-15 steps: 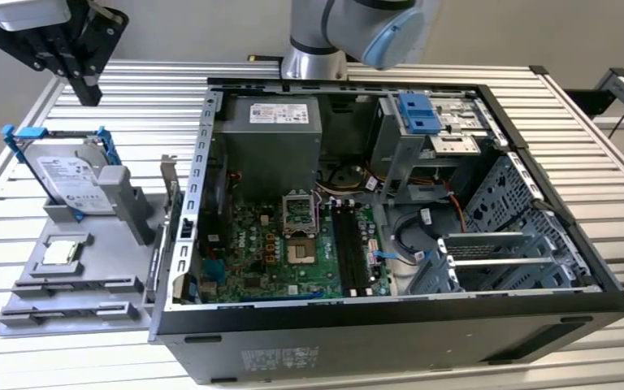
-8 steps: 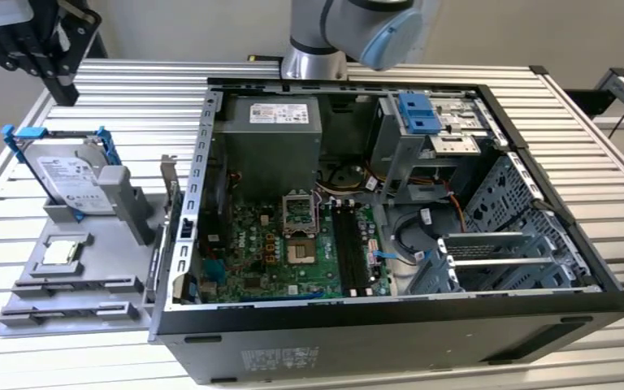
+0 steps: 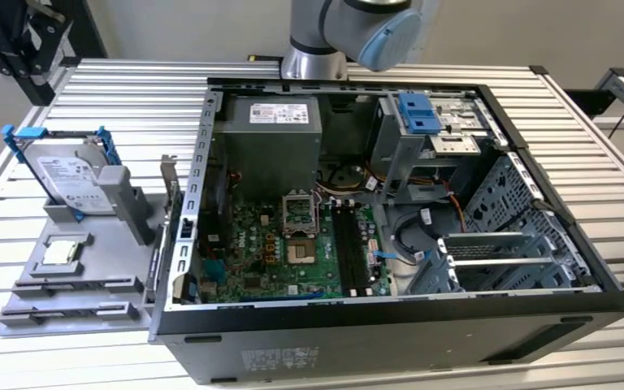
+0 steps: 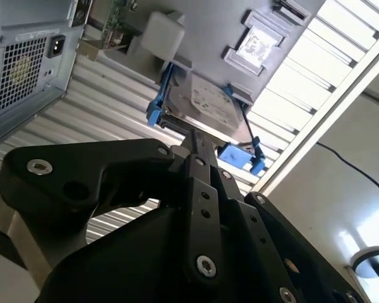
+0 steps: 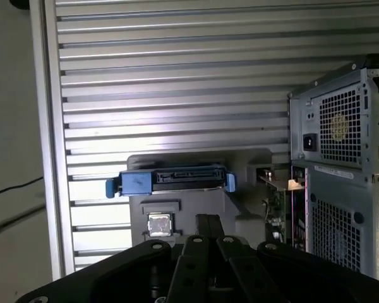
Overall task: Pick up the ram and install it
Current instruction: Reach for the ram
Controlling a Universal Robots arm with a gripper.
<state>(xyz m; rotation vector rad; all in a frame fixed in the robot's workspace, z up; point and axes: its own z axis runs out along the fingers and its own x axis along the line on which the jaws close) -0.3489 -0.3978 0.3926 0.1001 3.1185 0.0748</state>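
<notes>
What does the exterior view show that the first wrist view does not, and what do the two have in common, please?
Exterior view alone of the two: the open inside of the computer case, with its motherboard and black memory slots, and the arm. First wrist view alone: the hand and the case's rear power socket. Both: the hard drive in its blue bracket, the square processor chip, the grey holder and the slatted table.

The black gripper (image 4: pixel 195 136), fingers pressed together, points at the hard drive (image 4: pixel 208 107) in its blue bracket (image 4: pixel 156 113) on the grey tray (image 4: pixel 202 31), which also holds the processor chip (image 4: pixel 258 41), while the ram (image 4: pixel 117 14) stands in the long slots at the front of the tray.
</notes>
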